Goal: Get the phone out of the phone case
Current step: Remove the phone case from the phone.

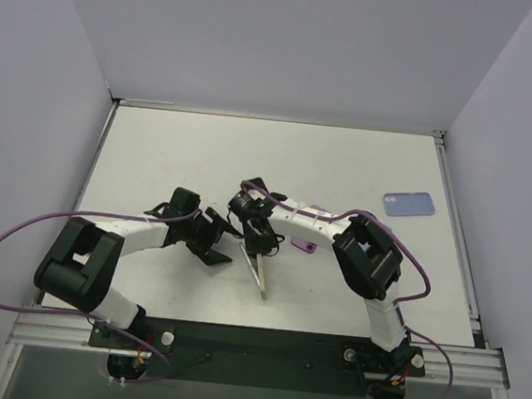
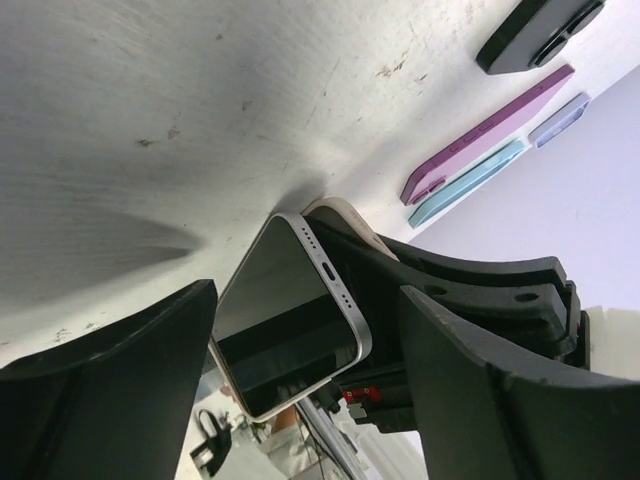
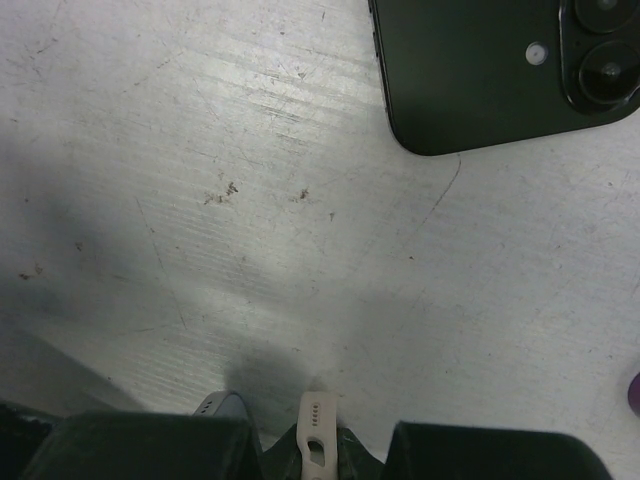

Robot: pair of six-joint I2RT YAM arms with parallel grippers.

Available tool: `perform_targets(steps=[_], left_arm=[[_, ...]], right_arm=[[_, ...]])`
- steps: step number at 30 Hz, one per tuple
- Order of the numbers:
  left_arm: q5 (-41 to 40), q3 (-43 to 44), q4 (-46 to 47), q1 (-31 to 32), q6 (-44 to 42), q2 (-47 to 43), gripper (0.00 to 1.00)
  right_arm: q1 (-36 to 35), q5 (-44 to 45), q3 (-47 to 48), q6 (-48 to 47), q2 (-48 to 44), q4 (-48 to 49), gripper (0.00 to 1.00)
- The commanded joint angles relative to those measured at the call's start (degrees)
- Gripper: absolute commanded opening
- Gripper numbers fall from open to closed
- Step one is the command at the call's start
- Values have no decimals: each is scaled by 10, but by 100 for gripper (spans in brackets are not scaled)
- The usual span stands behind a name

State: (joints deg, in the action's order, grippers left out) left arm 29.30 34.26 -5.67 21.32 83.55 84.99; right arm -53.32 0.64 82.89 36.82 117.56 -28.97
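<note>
Black plastic on the left: the left hand point(image 1: 216, 247) sits near the middle of the white worktop point(image 1: 345, 160), its jaws spread wide. Its own camera shows one finger on each side of the phone point(image 2: 285, 325). Whether either finger touches the phone, I cannot tell. The phone has a silver edge and a dark screen, and it stands tilted on the worktop with its port end pointing away from me. Right behind it is the pale beige phone case point(image 2: 350, 218). The case's rim is peeled back from the phone at that end, so the phone is partly out but not free.

Moving right, the right hand point(image 1: 260, 241) reaches in from the other side. It is clamped tight on the lip of the phone case. Its wrist camera shows the case edge pinched between the fingers and the phone's corner just left of it.

Ahead of that hand a dark phone point(image 3: 470, 70) lies back up, lenses showing. Further right a purple case point(image 1: 304, 247) lies flat beside the right arm. A blue case point(image 1: 408, 205) rests well apart, near the right edge.
</note>
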Motion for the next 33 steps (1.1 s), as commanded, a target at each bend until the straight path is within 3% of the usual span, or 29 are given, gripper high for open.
perform_targets(steps=[1,8,13,18,24,27,28,33], left_arm=[[45,61,-17,0,-20,25,76],[82,164,-148,11,-140,108,75],[67,193,-220,19,-196,121,71],[48,194,-265,17,-218,120,45],[43,208,-277,15,-222,118,24],[40,216,-293,7,-233,113,10],[38,219,-307,3,-236,110,0],[24,244,-359,-52,-269,76,0]], right_arm=[[4,47,-13,2,39,18,0],[13,48,-8,-3,47,19,0],[18,48,-10,0,45,19,0],[24,49,-7,-3,45,19,0],[29,52,-5,-3,40,18,0],[38,51,-6,-3,32,13,0],[41,52,-7,-3,29,11,0],[61,76,-16,-6,-7,8,0]])
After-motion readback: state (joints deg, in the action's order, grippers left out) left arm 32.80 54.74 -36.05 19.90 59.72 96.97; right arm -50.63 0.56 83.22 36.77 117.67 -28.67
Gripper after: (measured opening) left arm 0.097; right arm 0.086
